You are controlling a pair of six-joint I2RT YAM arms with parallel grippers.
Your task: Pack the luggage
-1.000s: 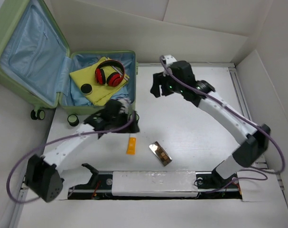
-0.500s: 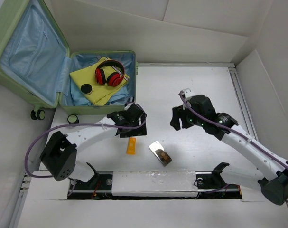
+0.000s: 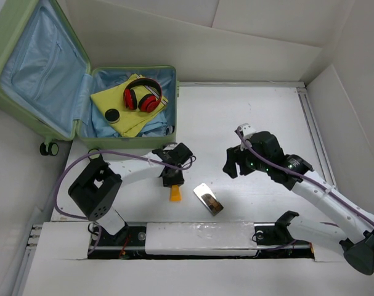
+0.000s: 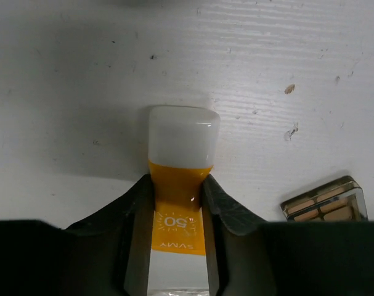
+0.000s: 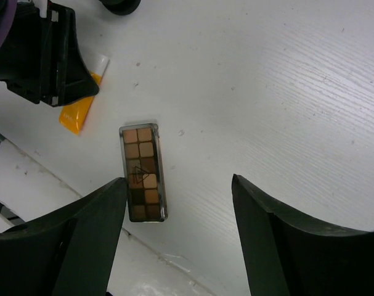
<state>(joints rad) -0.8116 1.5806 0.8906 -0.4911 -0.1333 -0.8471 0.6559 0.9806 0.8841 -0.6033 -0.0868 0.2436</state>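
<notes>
The luggage (image 3: 39, 61) lies open at the far left of the table (image 3: 248, 117), partly packed: red headphones (image 3: 143, 95), a yellow cloth (image 3: 122, 108) and a small black round item (image 3: 113, 115) sit in its lower half. 2 items remain outside, near the front edge. The left gripper (image 4: 177, 179) is clamped on an orange sunscreen tube (image 4: 179, 132), its fingers pressed to both sides while the tube lies on the tabletop, not yet lifted. The right gripper (image 5: 177, 182) hangs with its jaws spread wide and empty above an eyeshadow palette (image 5: 143, 171). By this look, the job is roughly half done, with both loose items yet to be carried across.
</notes>
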